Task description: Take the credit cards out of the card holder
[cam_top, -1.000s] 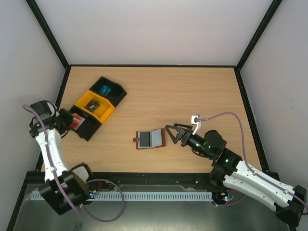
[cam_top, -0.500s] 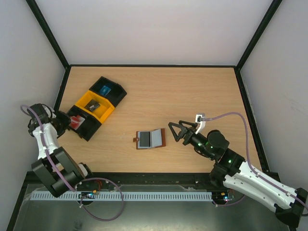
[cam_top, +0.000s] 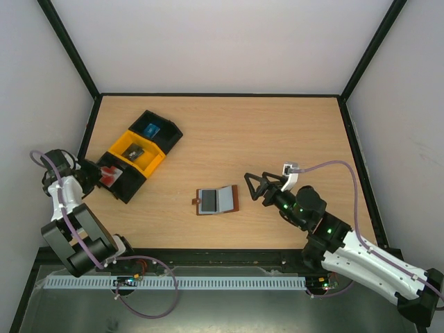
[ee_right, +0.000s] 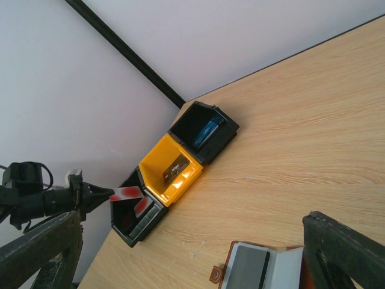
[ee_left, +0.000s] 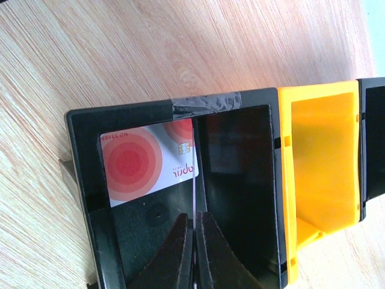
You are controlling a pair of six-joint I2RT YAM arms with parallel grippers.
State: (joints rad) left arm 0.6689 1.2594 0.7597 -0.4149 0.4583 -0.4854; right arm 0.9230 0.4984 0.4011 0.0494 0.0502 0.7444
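The left arm is folded back toward 9 o'clock. Its left hand (ee_left: 195,224) pinches what seems to be a red credit card (ee_right: 127,192), edge-on over the black bin (ee_left: 81,153). The right hand (cam_top: 252,187) is spread wide at 3 o'clock of the open card holder (cam_top: 217,200).

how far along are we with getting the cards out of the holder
Done: the card holder lies open and the red card is out of it. In hand: the left gripper pinches that card at the black bin. Left: a dark grey card seems to sit in the holder's pocket, with the right gripper open beside it.
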